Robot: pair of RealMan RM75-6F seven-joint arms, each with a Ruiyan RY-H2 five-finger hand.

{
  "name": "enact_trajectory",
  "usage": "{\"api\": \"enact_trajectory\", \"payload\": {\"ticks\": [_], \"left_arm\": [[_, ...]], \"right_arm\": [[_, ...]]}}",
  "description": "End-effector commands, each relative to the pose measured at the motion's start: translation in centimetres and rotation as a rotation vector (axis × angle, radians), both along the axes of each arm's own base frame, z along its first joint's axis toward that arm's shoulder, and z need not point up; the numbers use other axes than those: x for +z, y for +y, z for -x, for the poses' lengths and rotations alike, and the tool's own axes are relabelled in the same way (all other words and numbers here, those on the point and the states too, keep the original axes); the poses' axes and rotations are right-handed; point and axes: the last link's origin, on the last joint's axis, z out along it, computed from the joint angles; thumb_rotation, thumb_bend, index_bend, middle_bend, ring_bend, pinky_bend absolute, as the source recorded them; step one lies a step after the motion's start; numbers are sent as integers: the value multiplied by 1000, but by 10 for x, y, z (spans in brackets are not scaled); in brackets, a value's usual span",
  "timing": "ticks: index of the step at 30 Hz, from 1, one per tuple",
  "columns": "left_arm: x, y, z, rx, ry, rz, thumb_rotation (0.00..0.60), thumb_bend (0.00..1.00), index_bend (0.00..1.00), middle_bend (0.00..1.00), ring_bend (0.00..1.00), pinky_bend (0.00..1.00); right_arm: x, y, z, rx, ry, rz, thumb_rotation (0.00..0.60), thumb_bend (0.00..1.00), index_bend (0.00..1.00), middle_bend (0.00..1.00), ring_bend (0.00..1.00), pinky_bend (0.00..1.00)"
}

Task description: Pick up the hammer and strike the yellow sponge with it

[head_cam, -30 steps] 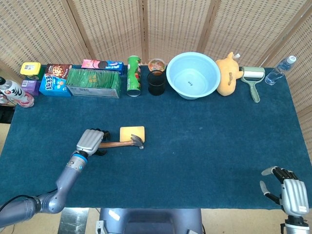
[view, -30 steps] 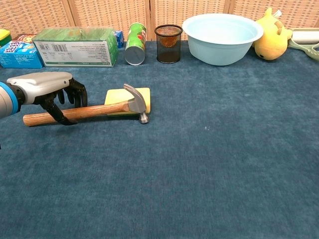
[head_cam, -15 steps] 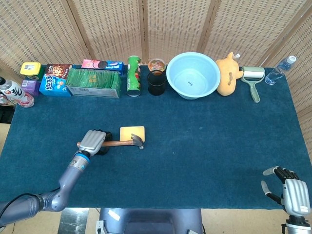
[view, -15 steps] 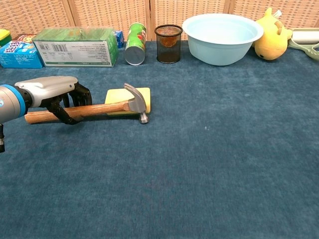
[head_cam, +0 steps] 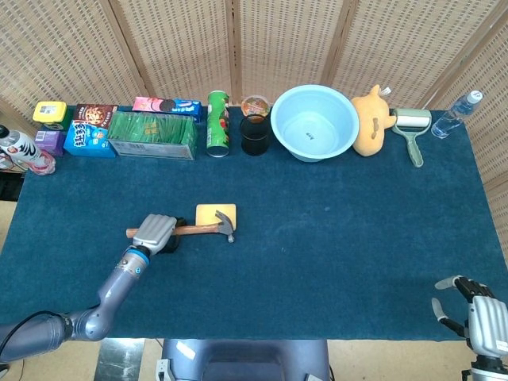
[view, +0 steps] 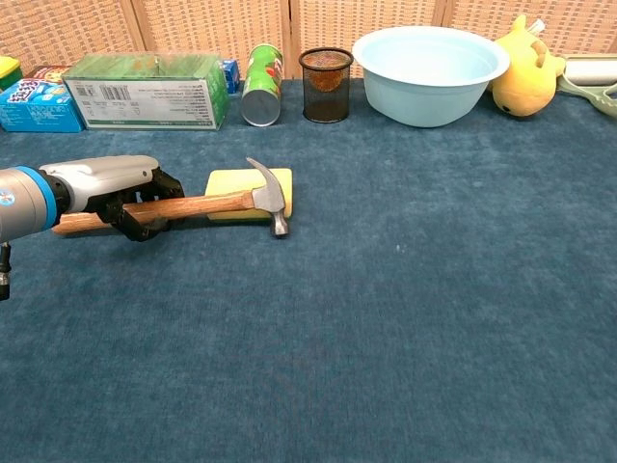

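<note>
Blue felt-like cloth covers the table (head_cam: 333, 254), wicker screens behind; a row of clutter lines the far edge.

Far left of that row: snack boxes, then a green box (head_cam: 152, 134), a green can (head_cam: 217, 123), a black mesh cup (view: 326, 85), a pale blue basin (head_cam: 314, 121), a yellow plush toy (head_cam: 371, 119), a lint roller (head_cam: 412, 127) and a water bottle (head_cam: 456, 114) at the far right.

Left hand (view: 114, 189): fingers wrapped round the wooden handle of the hammer (view: 198, 204), near its butt end. Handle runs roughly level, left to right. Metal head sits at the right end, over the near right corner of the yellow sponge (view: 241, 180), which lies flat on the cloth just beyond the handle. From the chest view the head looks slightly clear of the cloth; contact with the sponge cannot be confirmed.

Right hand (head_cam: 482, 317): at the near right edge of the table, well apart from everything, fingers spread, holding nothing.

Judgement: grasp done, hammer in hand, strike step pending. Next move calls for raising the head, shifting it a little farther away to centre over the sponge, then a downward swing. Grip near the butt gives leverage but risks the handle twisting on impact.
</note>
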Motion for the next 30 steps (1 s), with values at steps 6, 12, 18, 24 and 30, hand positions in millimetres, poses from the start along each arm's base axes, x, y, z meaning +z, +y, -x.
{"api": "enact_trajectory", "payload": {"ticks": [6, 12, 18, 24, 30], "left_arm": [[22, -7, -16, -13, -148, -6, 600, 727, 476, 467, 567, 604], [39, -19, -17, -48, -211, -22, 600, 729, 480, 471, 572, 684], [72, -27, -11, -79, -252, -97, 600, 733, 494, 486, 571, 700], [121, -26, -8, -107, -214, -132, 600, 732, 494, 487, 571, 700], [161, -17, -9, -142, -120, -213, 600, 725, 495, 488, 571, 700]], "right_arm": [[-4, -2, -2, -4, -9, -6, 600, 370, 472, 460, 425, 355], [-3, -5, -7, -1, 4, -5, 600, 369, 472, 460, 425, 356], [-2, -8, -13, -2, 19, -10, 600, 369, 472, 460, 426, 356], [-5, -13, -16, 2, 27, -32, 600, 370, 472, 460, 426, 356], [-6, -17, -17, 12, 25, -42, 600, 371, 472, 460, 427, 357]]}}
